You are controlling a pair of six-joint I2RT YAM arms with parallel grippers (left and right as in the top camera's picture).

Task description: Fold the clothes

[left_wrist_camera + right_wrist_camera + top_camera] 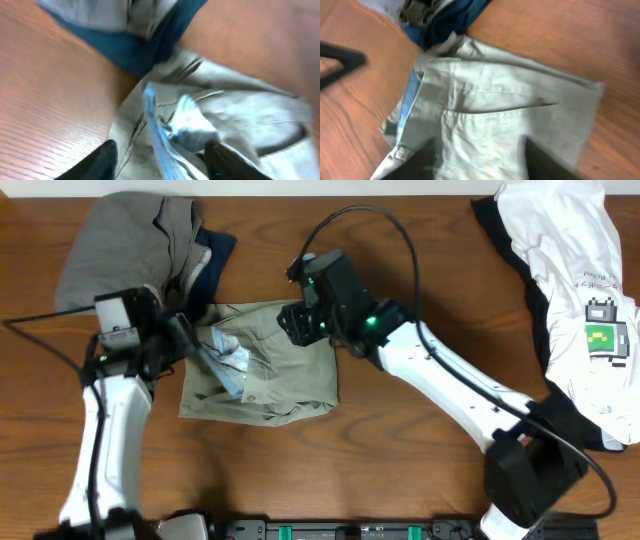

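The khaki shorts (275,370) lie folded on the table left of centre, with their light blue lining (170,127) showing at the left edge. My left gripper (196,340) hovers over that left edge. Its fingers (102,161) are spread, open, with the lining lying loose between them (162,165). My right gripper (300,322) is at the shorts' top edge, and its blurred dark fingers (547,162) stand apart over the khaki fabric (480,162), not pinching it. The pocket seam (495,107) faces up.
A grey garment (120,245) and a navy piece (218,252) are piled at the back left, touching the shorts' top corner. A white tee with a green print (585,290) lies over a black piece (575,420) at the right edge. Bare wood shows in front.
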